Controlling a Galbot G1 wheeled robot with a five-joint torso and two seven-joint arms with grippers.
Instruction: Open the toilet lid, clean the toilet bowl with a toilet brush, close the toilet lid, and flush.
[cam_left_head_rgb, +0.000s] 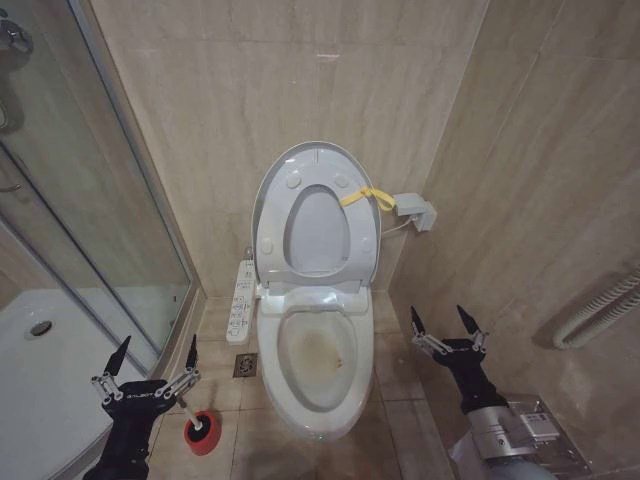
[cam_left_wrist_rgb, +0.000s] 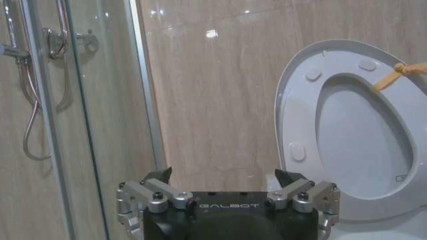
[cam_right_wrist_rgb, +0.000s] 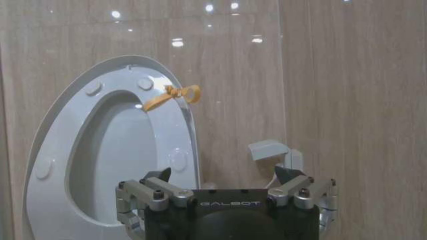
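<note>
Lid (cam_left_head_rgb: 312, 190): upright against the wall, exposing the stained bowl (cam_left_head_rgb: 318, 362). Brush (cam_left_head_rgb: 198, 428): on the floor left of the bowl, red holder down. Left gripper (cam_left_head_rgb: 155, 368): spread wide, empty, just above the brush. Right gripper (cam_left_head_rgb: 444, 326): spread wide, empty, right of the bowl.

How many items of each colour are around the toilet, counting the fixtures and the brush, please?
White: 4 - toilet lid, toilet bowl, button panel, wall box
Red: 1 - toilet brush
Yellow: 1 - strap
Total: 6
</note>
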